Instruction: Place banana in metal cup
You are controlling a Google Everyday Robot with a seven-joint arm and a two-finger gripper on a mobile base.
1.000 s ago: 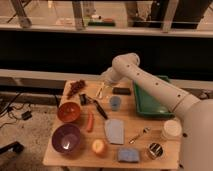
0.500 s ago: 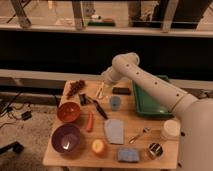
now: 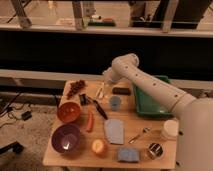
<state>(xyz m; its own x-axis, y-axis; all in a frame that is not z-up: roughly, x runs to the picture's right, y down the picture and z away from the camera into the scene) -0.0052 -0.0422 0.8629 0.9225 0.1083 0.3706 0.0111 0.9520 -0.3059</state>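
**Banana grasp: get low and square before closing**

Gripper [image 3: 104,81] hangs at upper centre of the frame, just above the banana [image 3: 100,92]. I read it as released, holding nothing. The banana lies on the surface [image 3: 135,117] near its far edge, between the grapes [image 3: 76,88] to the left and a dark block [image 3: 121,91] to the right. The blue cup [image 3: 115,103] sits just below and to the right of it in the frame. The metal cup [image 3: 155,150] stands at lower right, well apart, past the spoon [image 3: 139,135].

I'd come straight down with the jaws astride the banana's narrow width, not its length. I'd close on the body rather than the splayed strips, which I expect would slip. Then I'd lift clear of the blue cup before swinging toward lower right. The metal cup's mouth looks small, so I'd tip the banana end-down over it and let go low.
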